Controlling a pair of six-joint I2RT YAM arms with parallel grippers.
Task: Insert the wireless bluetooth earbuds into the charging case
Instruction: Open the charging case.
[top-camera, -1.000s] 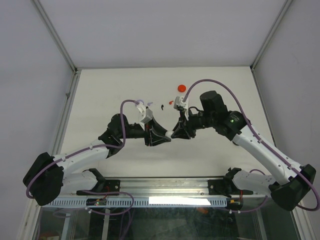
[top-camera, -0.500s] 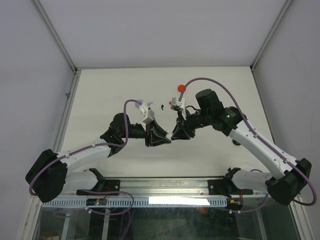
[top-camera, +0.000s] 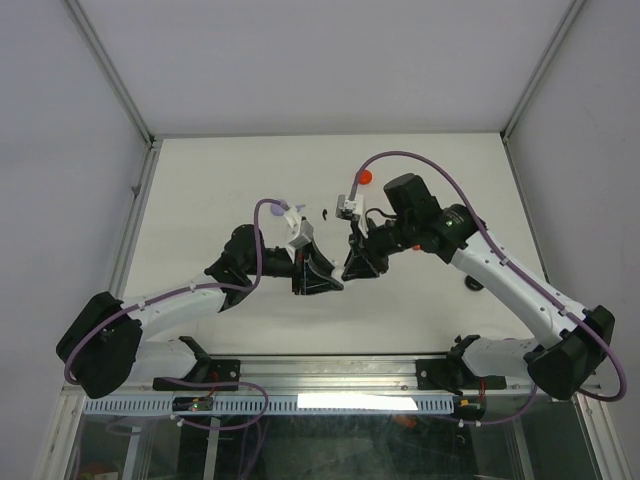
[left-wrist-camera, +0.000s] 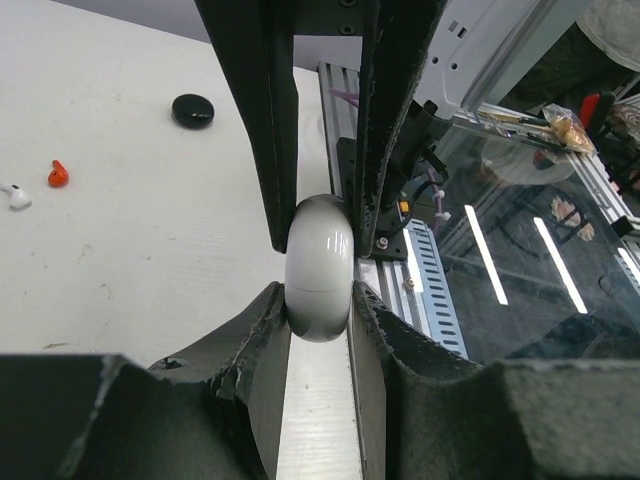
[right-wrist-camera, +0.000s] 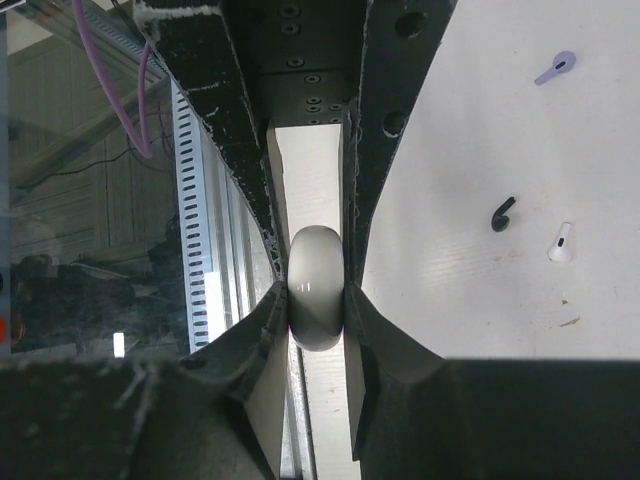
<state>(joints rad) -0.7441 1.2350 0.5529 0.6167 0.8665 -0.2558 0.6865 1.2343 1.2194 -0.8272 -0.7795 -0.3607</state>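
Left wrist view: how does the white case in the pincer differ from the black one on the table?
The white case is pale and stands on edge, clamped in the left pincer; the black case is dark and lies flat, loose on the table. Both are smooth and rounded.

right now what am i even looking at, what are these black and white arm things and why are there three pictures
It is a robot: a left arm and a right arm, bolted at the near edge of a pale table. The wide picture comes from a fixed camera above and behind them. The other two come from small cameras on the wrists, each looking along its own fingers. The left hand and the right hand meet tip to tip and both pinch one pale round case, seen edge-on. Loose on the table lie a red earbud, a white earbud, a black earbud, a lilac earbud and a black round case.
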